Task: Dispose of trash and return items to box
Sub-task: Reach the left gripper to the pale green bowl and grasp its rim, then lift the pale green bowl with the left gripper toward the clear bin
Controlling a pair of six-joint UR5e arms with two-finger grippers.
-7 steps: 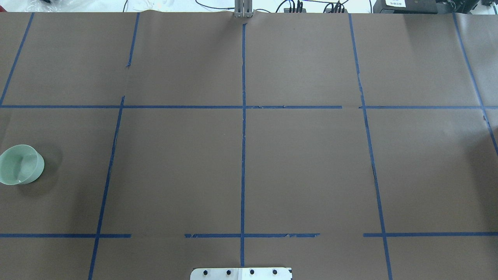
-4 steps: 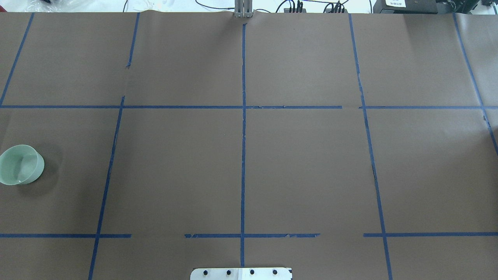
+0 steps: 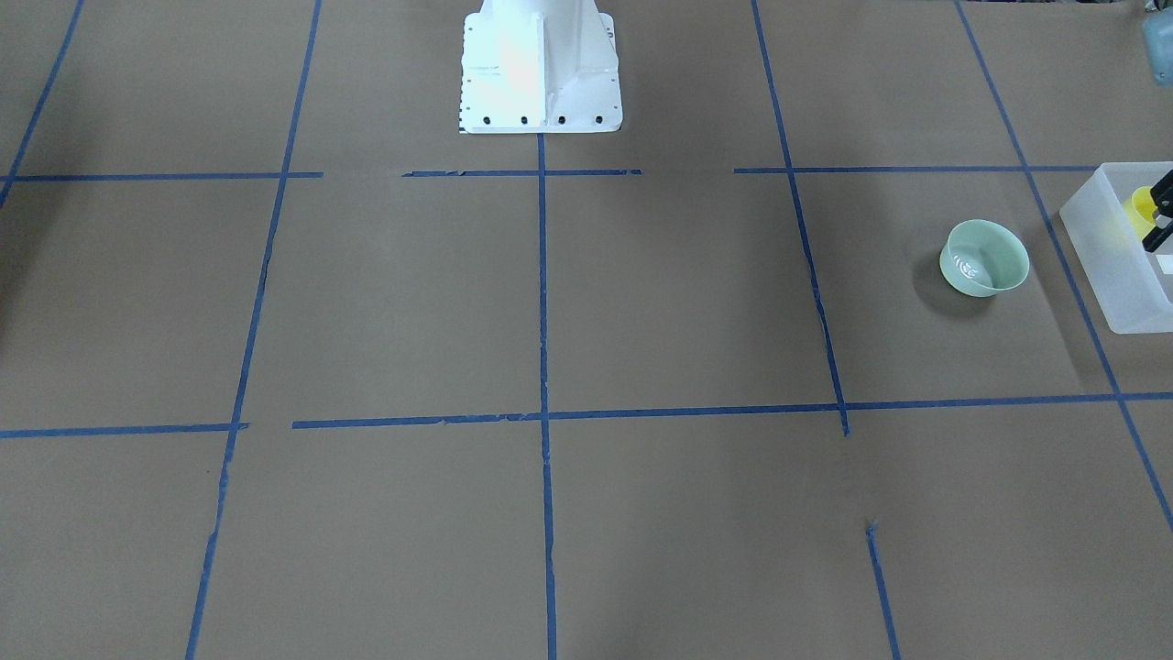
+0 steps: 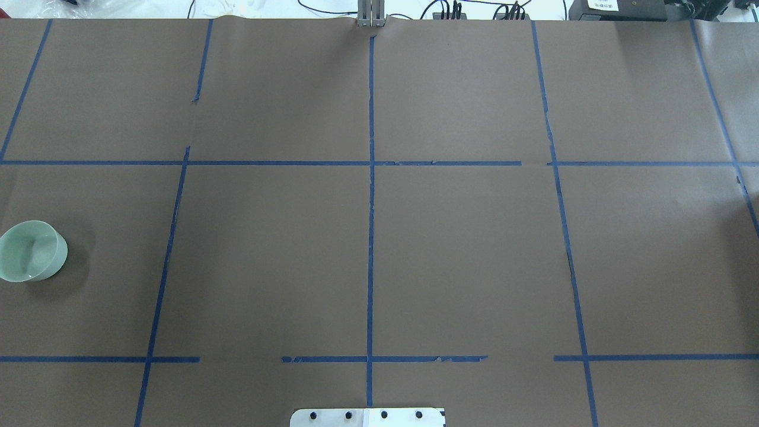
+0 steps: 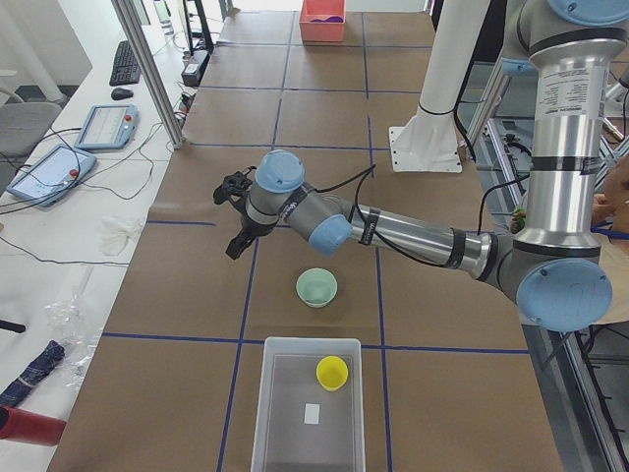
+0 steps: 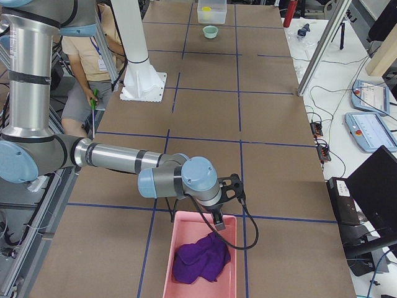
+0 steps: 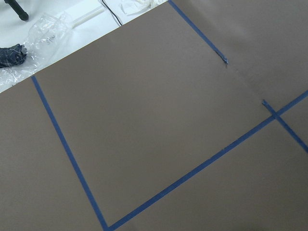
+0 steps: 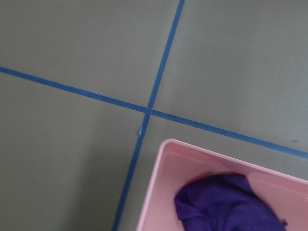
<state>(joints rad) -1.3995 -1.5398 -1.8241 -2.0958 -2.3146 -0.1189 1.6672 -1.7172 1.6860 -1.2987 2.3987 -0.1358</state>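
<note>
the surface (image 4: 474, 249) is covered in brown paper, divided by blue tape lines (image 4: 370, 237). beside it runs a white bench (image 5: 59, 246) holding a keyboard (image 5: 125, 62), tablet-like screens (image 5: 103, 126) and crumpled clear plastic (image 5: 69, 315). a slanted metal post (image 5: 149, 69) rises at its edge. the light is bright and even.

No visible change over the last second.
Only the overhead view has earlier frames to compare. In it the bowl (image 4: 32, 251) sits upright on the same spot by the left edge of the table (image 4: 267, 255), and the tape lines (image 4: 370, 237) match too.
</note>
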